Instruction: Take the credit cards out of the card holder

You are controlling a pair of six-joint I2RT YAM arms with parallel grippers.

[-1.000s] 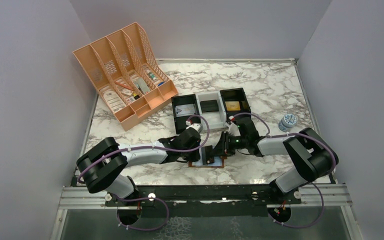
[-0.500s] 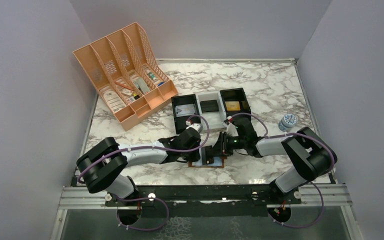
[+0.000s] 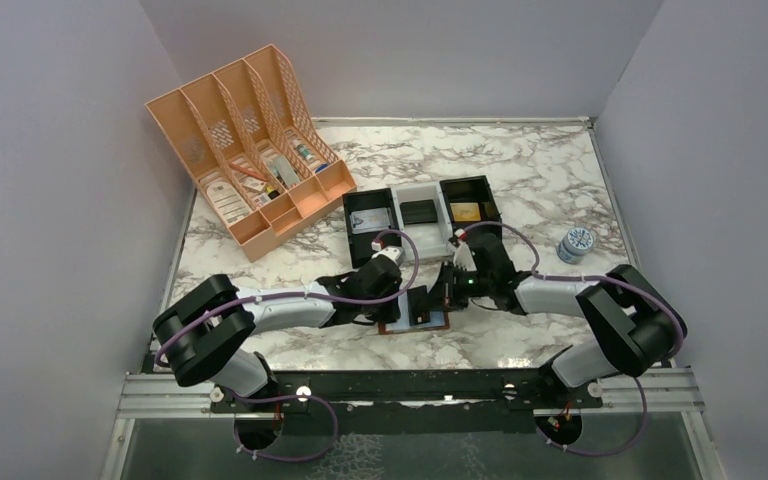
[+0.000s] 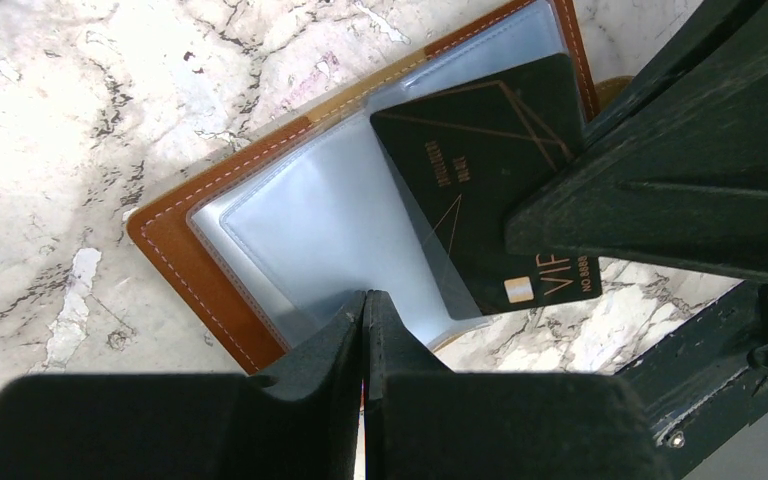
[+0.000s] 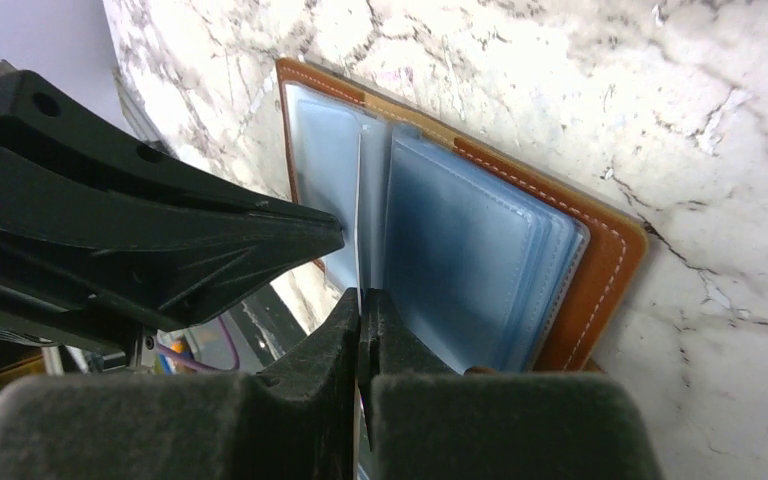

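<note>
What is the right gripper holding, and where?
The right gripper pinches the black credit card upright in the card holder, at its free edge.

Tan-brown leather card holder (image 4: 175, 255), pale stitching along edge; translucent blue-grey sleeves (image 4: 330, 230) inside. Black credit card (image 4: 480, 160), thin gold line pattern, gold lettering. White marble surface (image 3: 540, 170), grey-brown veining. Peach file rack (image 3: 250, 150), lattice-cut sides. Row of trays (image 3: 425, 236): black, white, black. Purple cables (image 3: 416, 262). Matte black jaws. Blue-and-white jar (image 3: 576, 244). Pale lilac walls (image 3: 60, 150).
</note>
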